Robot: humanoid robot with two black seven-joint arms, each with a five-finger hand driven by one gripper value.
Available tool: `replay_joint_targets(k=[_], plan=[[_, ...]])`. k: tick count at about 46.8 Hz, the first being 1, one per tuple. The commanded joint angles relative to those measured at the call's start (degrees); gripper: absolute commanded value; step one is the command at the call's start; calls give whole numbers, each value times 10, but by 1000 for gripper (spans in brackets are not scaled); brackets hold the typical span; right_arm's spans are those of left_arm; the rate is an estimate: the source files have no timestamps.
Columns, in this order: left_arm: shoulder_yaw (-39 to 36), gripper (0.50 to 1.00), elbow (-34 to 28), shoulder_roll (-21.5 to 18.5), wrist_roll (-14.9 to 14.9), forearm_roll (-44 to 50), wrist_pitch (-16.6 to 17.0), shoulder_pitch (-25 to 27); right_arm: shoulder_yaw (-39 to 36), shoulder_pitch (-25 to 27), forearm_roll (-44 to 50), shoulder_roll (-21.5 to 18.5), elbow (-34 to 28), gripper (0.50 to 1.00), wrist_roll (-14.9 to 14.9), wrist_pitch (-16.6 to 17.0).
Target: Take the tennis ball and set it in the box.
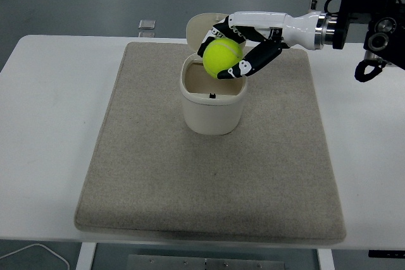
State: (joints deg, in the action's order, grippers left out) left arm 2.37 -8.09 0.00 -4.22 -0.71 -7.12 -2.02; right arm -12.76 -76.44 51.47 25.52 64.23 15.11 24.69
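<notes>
A yellow-green tennis ball [221, 57] is held in my right hand [235, 50], whose fingers curl over its top and right side. The ball hangs just above the open mouth of the cream box [212, 105], toward its back right rim. The box stands upright on the beige mat [158, 169], its hinged lid [200, 27] tipped open behind it. A small dark mark shows inside the box at the front wall. My right arm reaches in from the right edge. No left arm shows.
The beige mat covers most of the white table [50, 112]. A small grey-and-white item [147, 25] lies at the table's far edge, left of the lid. Black arm hardware [373, 26] sits at the top right.
</notes>
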Motion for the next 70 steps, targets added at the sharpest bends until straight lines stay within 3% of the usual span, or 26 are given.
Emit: replay_joint_targets(k=[1, 25, 37, 48, 70], plan=[[0, 996, 0, 0, 0, 0, 0, 0, 3, 4, 5, -9, -2, 500, -2, -15], [0, 996, 0, 0, 0, 0, 0, 0, 11, 9, 6, -13, -2, 611, -3, -30], [0, 996, 0, 0, 0, 0, 0, 0, 11, 12, 5, -12, -2, 717, -3, -30], [0, 996, 0, 0, 0, 0, 0, 0, 17, 16, 6, -13, -2, 752, -3, -30], [0, 996, 0, 0, 0, 0, 0, 0, 20, 16, 6, -12, -2, 756, -3, -29]])
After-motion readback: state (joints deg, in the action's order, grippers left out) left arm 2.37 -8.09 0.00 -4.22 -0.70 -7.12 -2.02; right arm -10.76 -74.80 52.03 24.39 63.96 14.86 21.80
